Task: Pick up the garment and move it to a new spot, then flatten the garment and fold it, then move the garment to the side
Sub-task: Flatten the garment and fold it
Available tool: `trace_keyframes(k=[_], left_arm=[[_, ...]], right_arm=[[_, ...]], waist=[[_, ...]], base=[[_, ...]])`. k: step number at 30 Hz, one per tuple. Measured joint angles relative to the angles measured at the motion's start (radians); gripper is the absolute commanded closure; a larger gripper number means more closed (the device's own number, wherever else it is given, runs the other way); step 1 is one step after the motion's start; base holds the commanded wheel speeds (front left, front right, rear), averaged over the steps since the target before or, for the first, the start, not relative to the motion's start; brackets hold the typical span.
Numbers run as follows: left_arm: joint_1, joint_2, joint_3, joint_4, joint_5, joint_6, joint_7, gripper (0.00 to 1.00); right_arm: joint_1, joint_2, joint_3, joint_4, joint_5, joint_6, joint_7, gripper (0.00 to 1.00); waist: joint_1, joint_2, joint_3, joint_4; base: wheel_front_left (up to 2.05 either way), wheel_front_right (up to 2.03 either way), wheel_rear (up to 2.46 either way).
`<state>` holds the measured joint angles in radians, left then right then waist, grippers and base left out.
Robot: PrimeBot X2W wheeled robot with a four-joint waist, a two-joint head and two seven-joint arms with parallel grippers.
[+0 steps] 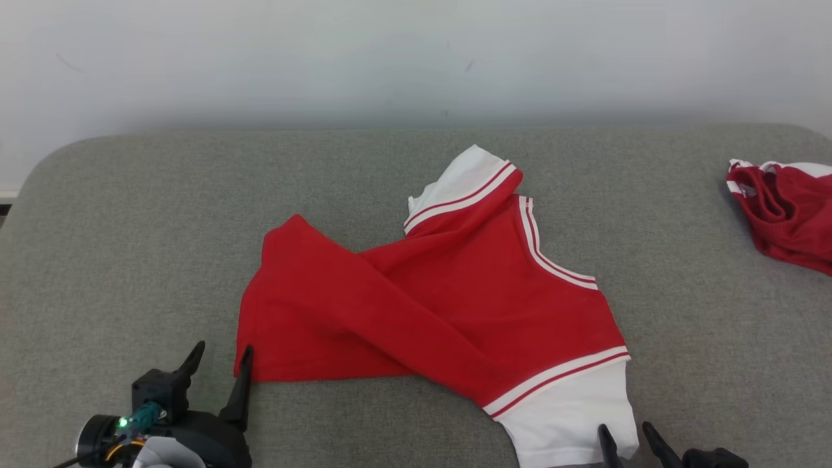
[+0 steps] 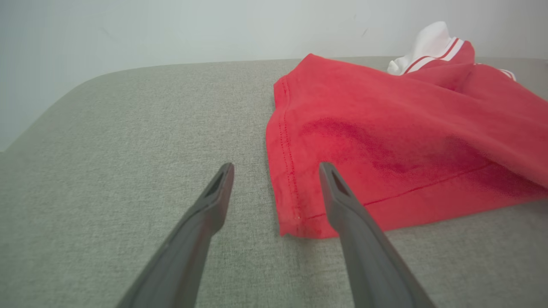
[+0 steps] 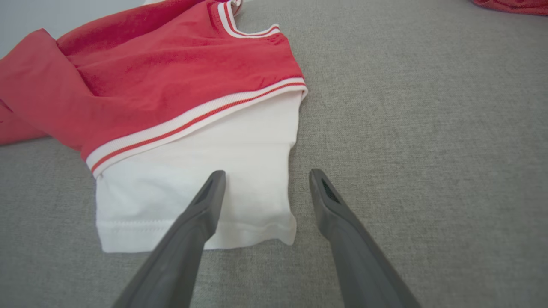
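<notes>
The garment (image 1: 442, 305) is a red T-shirt with white sleeves and red-and-white striped trim, lying partly twisted in the middle of the grey padded surface (image 1: 130, 227). My left gripper (image 1: 221, 354) stands open at the shirt's near left hem corner (image 2: 295, 222), one finger over the red cloth and one over the bare grey. My right gripper (image 1: 624, 435) is open at the near white sleeve (image 3: 192, 184), its fingers straddling the sleeve's right corner. Nothing is held in either gripper.
A second red-and-white garment (image 1: 790, 211) lies bunched at the right edge of the surface, its edge also in the right wrist view (image 3: 509, 5). A pale wall (image 1: 416, 58) runs behind the surface. Bare grey padding lies left and right of the shirt.
</notes>
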<state>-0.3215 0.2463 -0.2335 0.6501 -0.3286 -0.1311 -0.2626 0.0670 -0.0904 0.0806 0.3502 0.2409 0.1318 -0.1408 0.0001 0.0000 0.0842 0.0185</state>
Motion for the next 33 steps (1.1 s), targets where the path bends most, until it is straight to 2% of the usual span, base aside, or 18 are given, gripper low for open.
trace_keyframes(k=[15, 16, 17, 18, 19, 20, 21, 26, 33], left_arm=[[-0.068, -0.002, -0.119, 0.154, -0.105, 0.000, 0.000, 0.00], [-0.070, -0.002, -0.124, 0.160, -0.111, 0.000, 0.000, 0.15], [-0.074, -0.003, -0.128, 0.169, -0.119, 0.000, 0.000, 0.38], [-0.079, -0.007, -0.132, 0.174, -0.124, 0.000, 0.000, 0.56], [-0.083, -0.012, -0.135, 0.177, -0.137, 0.000, 0.000, 0.84], [-0.088, -0.016, -0.141, 0.185, -0.151, 0.000, 0.000, 0.84], [-0.092, -0.016, -0.149, 0.189, -0.157, 0.000, 0.000, 1.00], [-0.104, -0.011, -0.163, 0.167, -0.169, 0.000, 0.000, 1.00], [-0.072, 0.043, -0.128, -0.008, -0.136, 0.000, 0.000, 1.00]], right_arm=[[-0.038, -0.001, 0.022, 0.038, 0.009, 0.000, -0.010, 0.00], [-0.040, -0.001, 0.026, 0.040, 0.013, 0.000, -0.009, 0.00], [-0.044, -0.002, 0.031, 0.043, 0.014, 0.000, -0.007, 0.00], [-0.047, -0.001, 0.034, 0.045, 0.014, 0.000, -0.004, 0.51], [-0.049, 0.000, 0.037, 0.045, 0.016, 0.000, 0.001, 0.82], [-0.051, 0.000, 0.042, 0.047, 0.022, 0.000, 0.008, 0.82], [-0.051, -0.001, 0.045, 0.049, 0.023, 0.000, 0.013, 1.00], [-0.060, -0.008, 0.060, 0.036, 0.047, 0.000, 0.015, 1.00], [-0.069, -0.024, 0.055, -0.080, 0.079, 0.000, 0.006, 1.00]], waist=[[0.0000, 0.0001, 0.039, -0.015], [0.0000, 0.0001, 0.039, -0.015], [0.0000, 0.0001, 0.040, -0.014], [0.0000, 0.0001, 0.039, -0.013], [0.0000, 0.0000, 0.039, -0.012], [0.0000, 0.0000, 0.040, -0.012], [0.0000, 0.0001, 0.041, -0.011], [0.0000, 0.0001, 0.041, -0.008], [0.0000, 0.0001, 0.019, -0.012]], base=[[0.00, 0.00, 0.00], [0.00, 0.00, 0.00], [0.00, 0.00, 0.00], [0.00, 0.00, 0.00], [0.00, 0.00, 0.00], [0.00, 0.00, 0.00], [0.00, 0.00, 0.00], [0.00, 0.00, 0.00], [0.00, 0.00, 0.00]])
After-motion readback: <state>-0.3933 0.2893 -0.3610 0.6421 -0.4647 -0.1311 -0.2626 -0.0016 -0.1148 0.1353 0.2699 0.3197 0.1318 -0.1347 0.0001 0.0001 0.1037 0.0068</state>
